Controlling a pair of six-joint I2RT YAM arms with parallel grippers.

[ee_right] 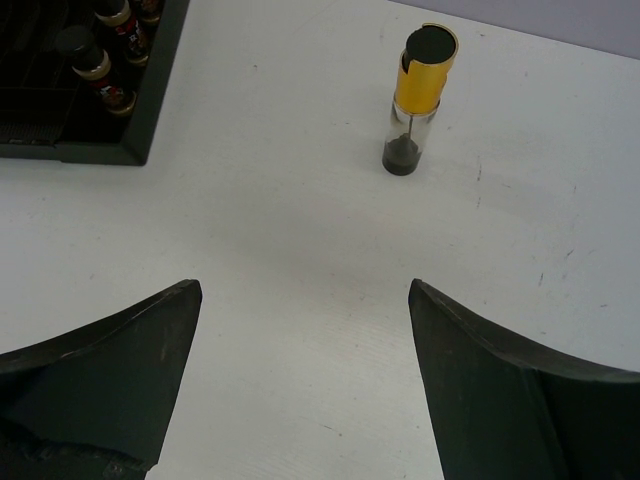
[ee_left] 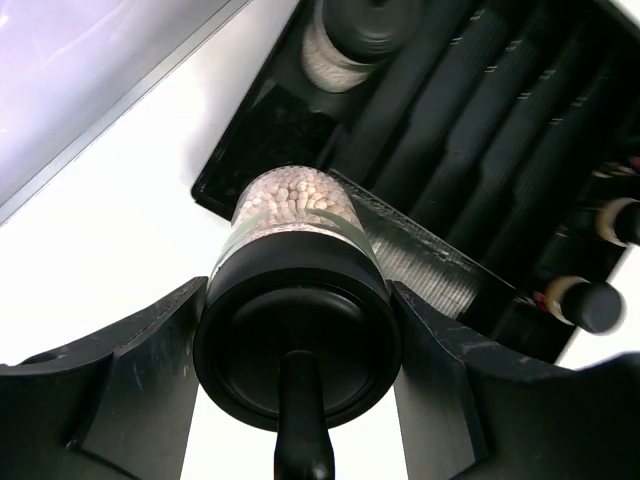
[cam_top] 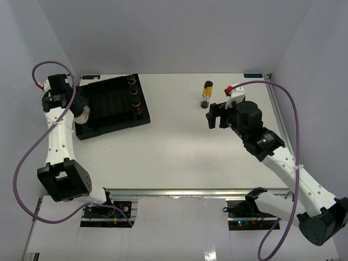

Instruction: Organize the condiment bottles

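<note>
My left gripper is shut on a small clear jar with a black cap and pale beads. It holds the jar over the left end of the black ribbed tray. Another pale jar stands just beyond it in the tray. Several dark-filled jars stand in a row along the tray's right side. The tall slim bottle with the yellow band stands upright on the table, also in the right wrist view. My right gripper is open and empty, just short of that bottle.
White walls close in the table on the left, back and right. The tray's raised rim lies left of my right gripper. The left wall is close beside my left gripper.
</note>
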